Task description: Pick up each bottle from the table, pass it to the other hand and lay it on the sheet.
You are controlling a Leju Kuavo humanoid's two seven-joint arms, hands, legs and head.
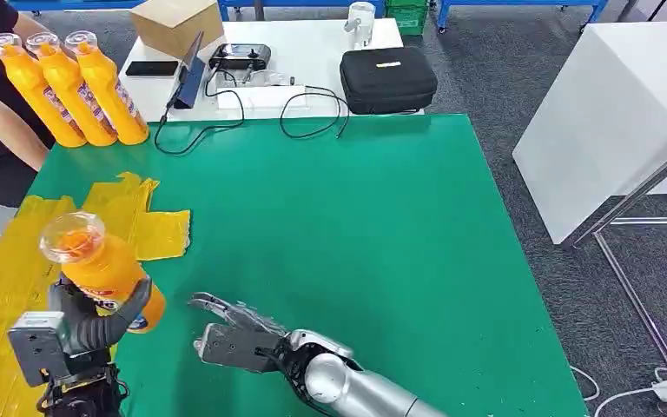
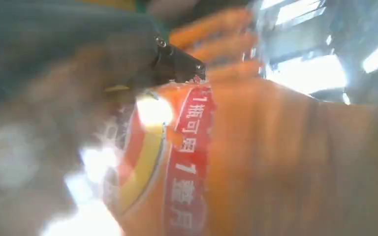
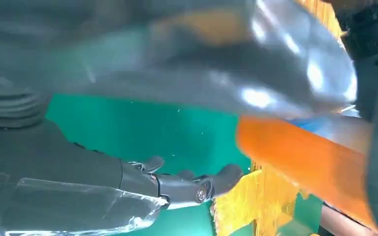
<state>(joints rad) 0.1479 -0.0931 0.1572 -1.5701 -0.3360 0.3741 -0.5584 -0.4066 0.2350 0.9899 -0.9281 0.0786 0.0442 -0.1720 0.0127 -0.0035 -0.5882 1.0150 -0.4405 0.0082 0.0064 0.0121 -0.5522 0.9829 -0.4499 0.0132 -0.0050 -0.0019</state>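
Observation:
My left hand (image 1: 87, 326) grips an orange bottle (image 1: 100, 265) with a clear cap, upright above the yellow sheet (image 1: 17, 261) at the table's near left. The left wrist view presses close on the bottle's red and orange label (image 2: 187, 162), blurred. My right hand (image 1: 230, 334) hovers open just right of the bottle, fingers stretched toward it without touching. In the right wrist view its dark fingers (image 3: 187, 184) reach over the green table toward the orange bottle (image 3: 305, 162) and the yellow sheet (image 3: 256, 201). Three more orange bottles (image 1: 74, 87) stand together at the far left corner.
A person's arm (image 1: 0, 122) rests by the three bottles at the left edge. Beyond the green table (image 1: 356, 226), a white table carries a cardboard box (image 1: 176, 23), a black case (image 1: 388, 80), a controller and cables. A white block (image 1: 608, 113) stands to the right.

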